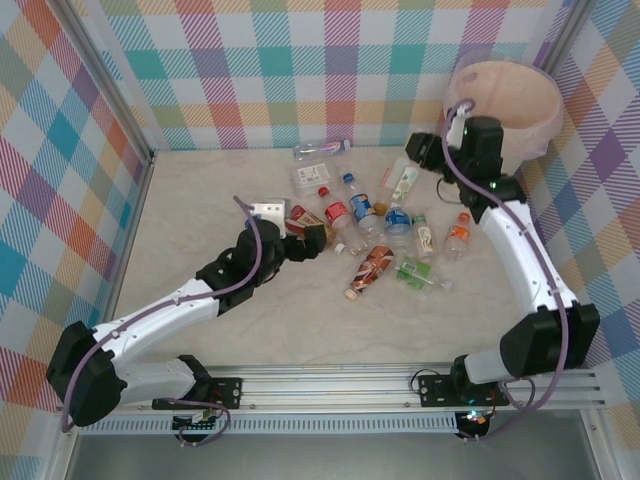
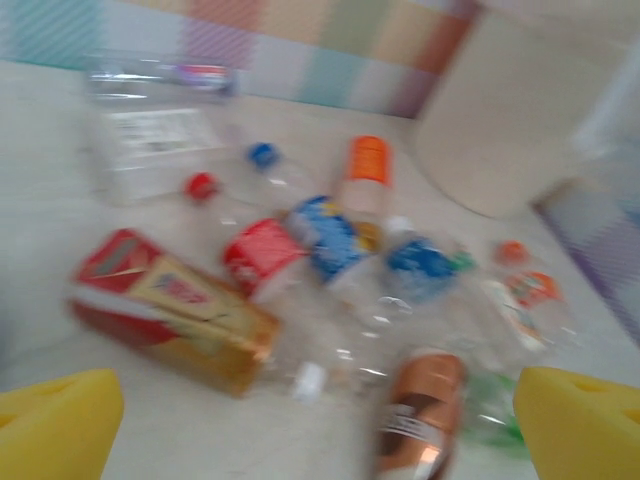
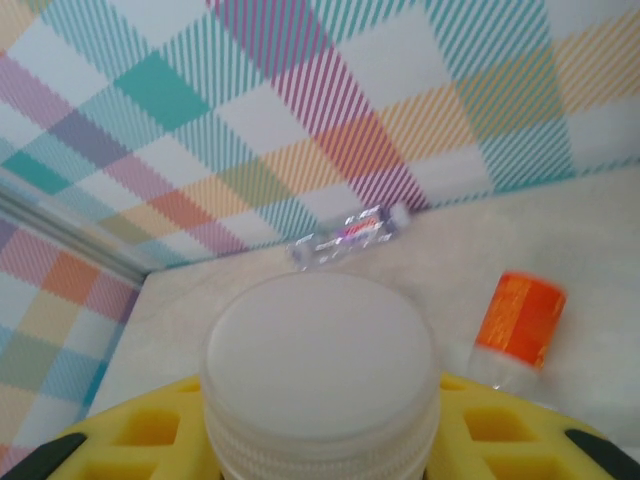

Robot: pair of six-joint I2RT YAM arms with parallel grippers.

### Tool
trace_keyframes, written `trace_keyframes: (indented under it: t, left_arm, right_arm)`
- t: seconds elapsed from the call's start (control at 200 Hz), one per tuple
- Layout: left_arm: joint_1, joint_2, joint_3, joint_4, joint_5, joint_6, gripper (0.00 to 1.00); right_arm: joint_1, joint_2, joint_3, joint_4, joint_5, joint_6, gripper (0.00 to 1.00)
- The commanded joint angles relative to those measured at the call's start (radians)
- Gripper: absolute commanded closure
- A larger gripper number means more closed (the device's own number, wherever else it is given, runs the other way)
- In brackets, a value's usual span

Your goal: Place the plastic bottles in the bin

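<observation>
**Bottle could drop short**

From above, our right jaws sit just beside the big round cream-white bin, not over it. Left wrist: our open jaws may scatter the small clear plastic bottles. Right wrist: jaws grip a white-capped bottle.

Open room: the tabletop is bare along the left wall and across the near strip before the arm bases. The plastic bottles crowd the middle, many touching, and a red-and-gold carton lies directly ahead of the wide-open left gripper. The bin occupies the far-right corner, the right arm flanks the cluster's right side, and one lone bottle lies by the back wall.
</observation>
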Motion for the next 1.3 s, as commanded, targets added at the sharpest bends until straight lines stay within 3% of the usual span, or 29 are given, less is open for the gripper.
trace_keyframes:
  t: [0.0, 0.25, 0.415, 0.66, 0.99, 1.295]
  left_arm:
    - [0.009, -0.037, -0.052, -0.065, -0.251, -0.090, 0.00]
    - [0.016, -0.074, -0.114, -0.103, -0.318, -0.168, 0.00]
    - [0.023, -0.086, -0.138, -0.108, -0.351, -0.192, 0.00]
    - [0.034, -0.075, -0.146, -0.113, -0.357, -0.208, 0.00]
    - [0.041, -0.089, -0.165, -0.139, -0.368, -0.230, 0.00]
    - [0.047, -0.078, -0.165, -0.144, -0.362, -0.239, 0.00]
  right_arm:
    - [-0.028, 0.072, 0.195, -0.041, 0.091, -0.143, 0.69]
    - [-0.067, 0.346, 0.740, -0.149, 0.384, -0.348, 0.71]
    - [-0.079, 0.514, 0.943, -0.051, 0.638, -0.469, 0.70]
    - [-0.099, 0.785, 1.228, -0.016, 0.769, -0.590, 0.70]
    - [-0.111, 0.833, 1.197, -0.095, 0.755, -0.532, 0.67]
    - [-0.116, 0.803, 1.135, -0.294, 0.551, -0.369, 0.65]
